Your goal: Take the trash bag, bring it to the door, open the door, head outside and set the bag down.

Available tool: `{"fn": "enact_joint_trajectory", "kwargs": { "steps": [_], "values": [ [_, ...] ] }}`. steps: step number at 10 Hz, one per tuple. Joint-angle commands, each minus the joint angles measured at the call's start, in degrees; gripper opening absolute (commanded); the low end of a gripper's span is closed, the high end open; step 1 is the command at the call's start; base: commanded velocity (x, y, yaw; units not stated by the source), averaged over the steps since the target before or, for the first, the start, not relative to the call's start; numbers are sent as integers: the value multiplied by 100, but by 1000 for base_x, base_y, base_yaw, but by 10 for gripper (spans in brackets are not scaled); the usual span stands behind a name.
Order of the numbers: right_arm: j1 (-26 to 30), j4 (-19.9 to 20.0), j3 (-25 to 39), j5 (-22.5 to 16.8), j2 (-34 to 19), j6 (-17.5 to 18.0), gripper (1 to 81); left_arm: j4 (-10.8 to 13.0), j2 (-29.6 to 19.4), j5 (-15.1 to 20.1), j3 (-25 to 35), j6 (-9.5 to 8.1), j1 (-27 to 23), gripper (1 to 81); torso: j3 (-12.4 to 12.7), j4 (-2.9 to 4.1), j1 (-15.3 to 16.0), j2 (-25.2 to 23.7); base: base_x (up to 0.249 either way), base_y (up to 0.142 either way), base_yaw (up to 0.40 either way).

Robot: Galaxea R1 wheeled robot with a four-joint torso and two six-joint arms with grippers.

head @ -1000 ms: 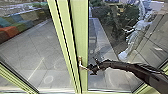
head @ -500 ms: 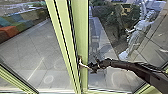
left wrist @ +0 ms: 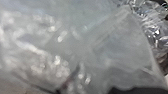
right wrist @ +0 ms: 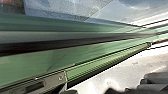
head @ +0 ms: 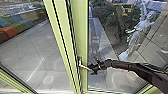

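Observation:
My right gripper [head: 93, 69] is at the metal handle [head: 84, 66] of the green-framed glass door [head: 80, 32] in the head view; whether it grips the handle I cannot tell. The arm reaches in from the right across the glass. In the right wrist view, the green door frame [right wrist: 30, 63] runs slantwise, with a metal fitting [right wrist: 53, 77] along it. Crinkled, see-through plastic of the trash bag [left wrist: 100, 50] spreads close before the left wrist camera. How my left gripper stands against the bag is unclear.
Through the left glass, grey paving [head: 32, 47] and coloured block seats [head: 21, 22] are visible. Bushes [head: 105, 15] and a pale figure-like shape [head: 138, 32] appear in the right glass. Another green frame [head: 15, 81] slants across the lower left.
The door's upright frame has shifted slightly left at its top, and the scene in the right glass has shifted. My right arm has changed its bend a little, its gripper staying by the handle.

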Motion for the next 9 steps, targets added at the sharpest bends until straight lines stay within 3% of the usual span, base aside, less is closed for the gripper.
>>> {"fn": "enact_joint_trajectory", "kwargs": {
  "steps": [1, 6, 9],
  "values": [
    [1477, -77, -676, 329, -477, 840, 811, -17, -90, 544, 27, -6, -88, 10, 0, 0, 0, -2, 97, 0, 0],
    [1530, -42, -711, 302, -669, 840, 811, -8, -81, 536, 27, -6, -88, 10, 0, 2, -11, -5, 94, 0, 0],
    [1513, -33, -693, 302, -863, 840, 811, -17, -81, 544, 27, -6, -88, 10, -2, 4, 6, 6, 0, 0, 0]
  ]
}}
